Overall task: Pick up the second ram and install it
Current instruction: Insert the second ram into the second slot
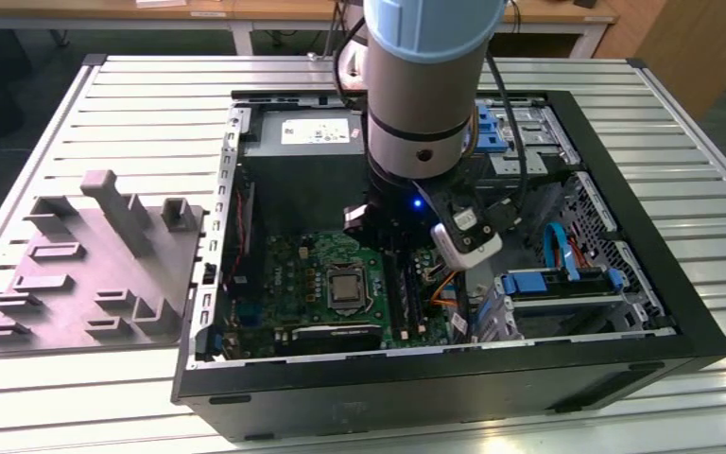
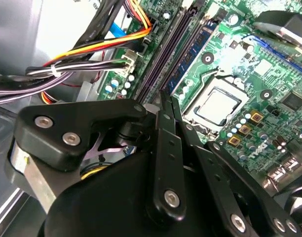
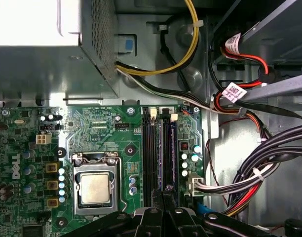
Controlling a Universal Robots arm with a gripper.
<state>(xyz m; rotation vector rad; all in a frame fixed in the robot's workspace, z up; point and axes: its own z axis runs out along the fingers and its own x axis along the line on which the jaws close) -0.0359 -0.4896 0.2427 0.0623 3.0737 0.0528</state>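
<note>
Open computer case [image 1: 464, 388] on slatted bench [image 1: 665, 95]; arm [image 1: 420, 85] reaching down inside.
From the exterior view's left: grey tray [image 1: 86, 274] on the bench, just beside the case; green motherboard [image 1: 300, 265] on the case floor; arm over its slots. In the second wrist view: cable bundle [image 2: 92, 49]; gripper [image 2: 167, 96], fingers closed tight on the second ram [image 2: 193, 52], which stands on edge in a long black slot; processor socket [image 2: 215, 106] beside it.
</note>
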